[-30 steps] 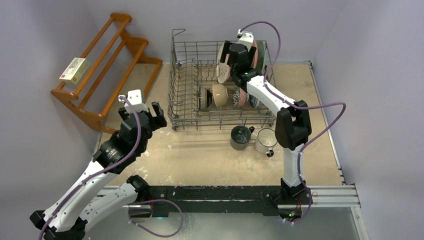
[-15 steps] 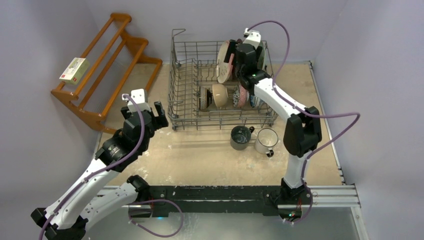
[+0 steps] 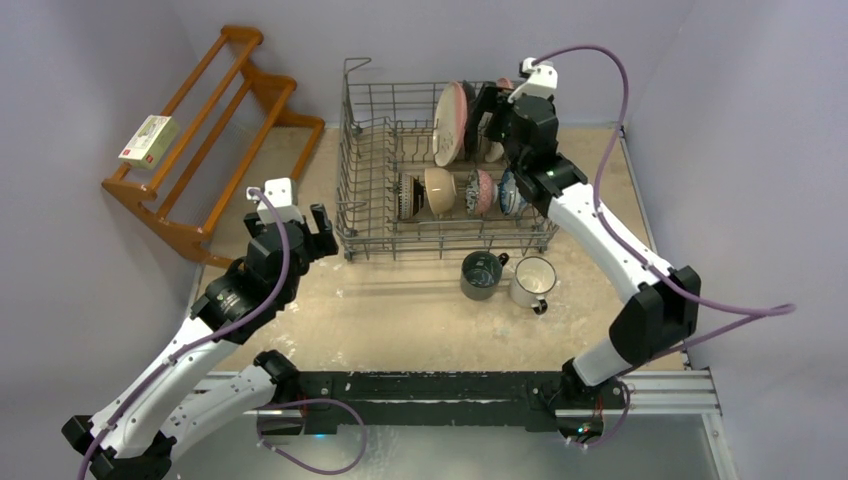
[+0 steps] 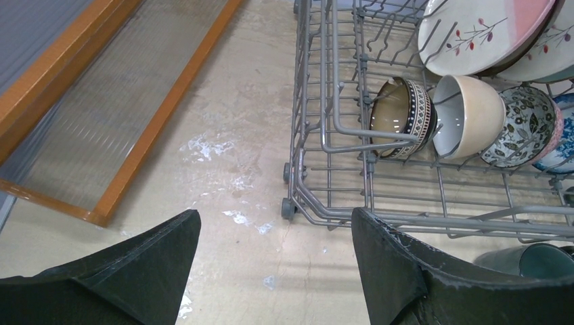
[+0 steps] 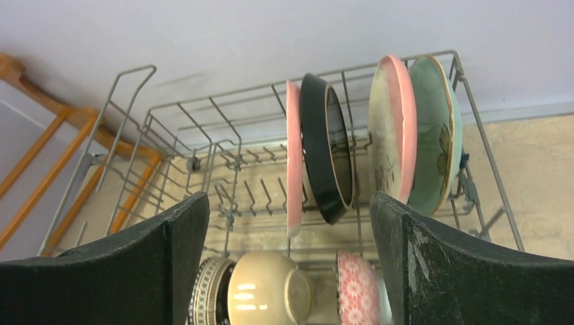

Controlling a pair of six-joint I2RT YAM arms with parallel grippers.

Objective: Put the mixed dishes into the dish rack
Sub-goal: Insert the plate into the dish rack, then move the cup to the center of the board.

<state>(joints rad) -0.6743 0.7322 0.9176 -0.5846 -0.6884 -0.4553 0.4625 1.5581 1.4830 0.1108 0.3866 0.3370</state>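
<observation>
Rack [image 3: 346,160] sits upper middle of the top view. Four plates [image 5: 325,149] stand on edge in its back row, the mint one [image 5: 436,135] at the right end. Four bowls [image 3: 440,190] lie on their sides in the front row. The teal mug [image 3: 481,275] and white mug [image 3: 532,281] are on the table [image 3: 400,320] just below the rack, outside it. The right gripper [image 5: 288,203] hovers by the plates, spread wide and empty. The left gripper [image 4: 274,213] is spread and empty too, near the rack's lower-left corner.

Parted fingers [image 4: 135,271] before the dish rack [image 4: 379,144]; perhaps a mug [image 4: 541,261] beside.
</observation>
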